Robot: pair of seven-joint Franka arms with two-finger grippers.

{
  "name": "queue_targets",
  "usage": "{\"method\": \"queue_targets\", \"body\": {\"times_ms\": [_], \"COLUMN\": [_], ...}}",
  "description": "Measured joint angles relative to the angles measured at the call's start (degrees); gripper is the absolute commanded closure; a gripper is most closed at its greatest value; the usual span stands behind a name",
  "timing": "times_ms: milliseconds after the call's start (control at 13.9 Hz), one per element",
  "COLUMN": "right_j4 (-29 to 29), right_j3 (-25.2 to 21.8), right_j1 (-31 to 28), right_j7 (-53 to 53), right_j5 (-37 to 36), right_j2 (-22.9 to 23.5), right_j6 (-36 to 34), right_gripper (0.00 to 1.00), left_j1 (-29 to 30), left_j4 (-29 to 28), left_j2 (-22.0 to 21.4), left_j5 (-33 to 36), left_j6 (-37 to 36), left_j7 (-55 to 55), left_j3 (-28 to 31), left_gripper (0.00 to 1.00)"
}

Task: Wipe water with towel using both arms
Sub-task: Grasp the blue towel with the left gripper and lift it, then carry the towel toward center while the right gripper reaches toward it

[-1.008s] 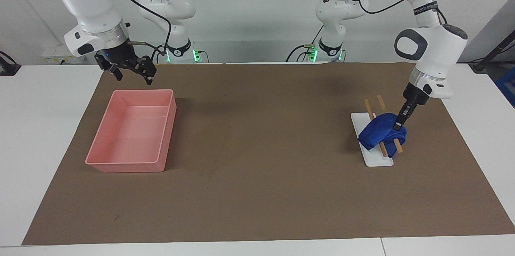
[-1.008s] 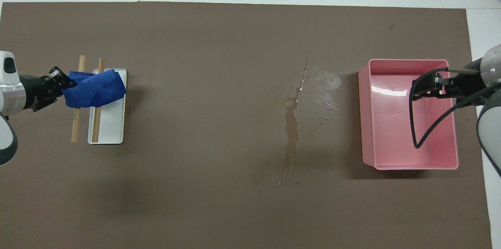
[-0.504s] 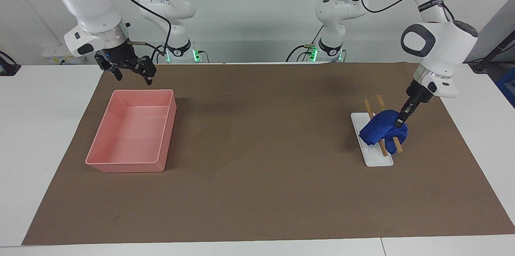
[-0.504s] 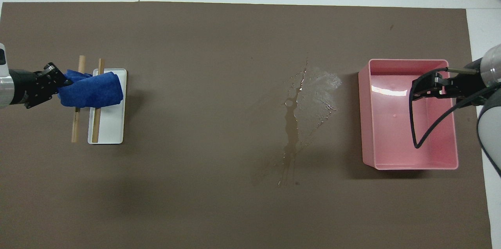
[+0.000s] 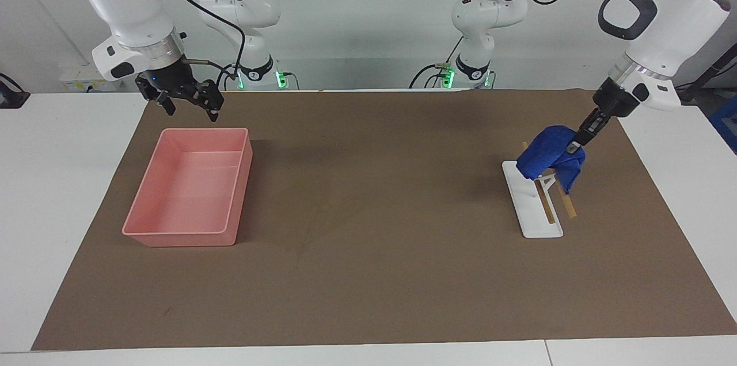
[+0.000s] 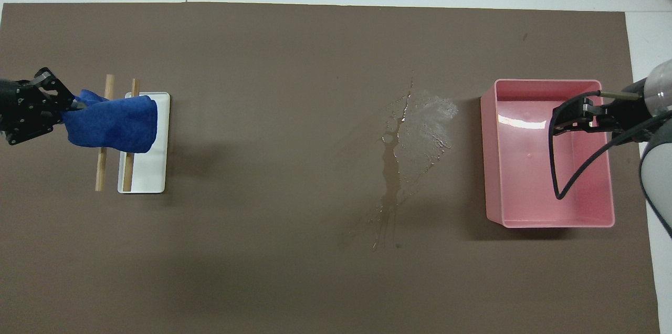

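Observation:
My left gripper [image 5: 574, 144] [image 6: 71, 108] is shut on the blue towel [image 5: 548, 152] [image 6: 113, 123] and holds it in the air over the white rack [image 5: 532, 209] [image 6: 152, 166] with its two wooden rods [image 5: 543, 208] [image 6: 100, 166]. The water [image 6: 407, 134] is a shiny spill on the brown mat near the table's middle, beside the pink tray [image 5: 190, 187] [image 6: 551, 153]. My right gripper [image 5: 187, 98] [image 6: 575, 116] waits in the air over the tray.
The brown mat [image 5: 368, 239] covers most of the white table. The rack stands toward the left arm's end, the pink tray toward the right arm's end. A black cable [image 6: 564, 176] loops from my right wrist over the tray.
My left gripper has risen with the towel, lifting it off the rods and the rack. The right arm has not moved.

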Motion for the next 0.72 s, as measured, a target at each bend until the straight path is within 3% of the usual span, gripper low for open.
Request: {"method": "queue_targets", "body": {"times_ms": [360,720], "right_j4": [0.0,0.1], "right_j3": [0.4,3.7], "right_j1": [0.2,2.0], "right_j7": [0.8,6.8], "right_j5": [0.4,10.0], "right_j2": [0.0,-0.1], "right_j6": [0.0,0.0], "right_gripper": [0.01,0.01], "left_j1": [-1.7,-4.6], "left_j4": [0.0,0.0], "left_j2": [-1.9,-2.0], "left_j5": [-8.4,-17.8], "left_j6": [-4.3,-5.3], "left_j7": [-17.5,-31.6], "left_j3": [-5.1,-6.7], "left_gripper": [1.00,1.00]}}
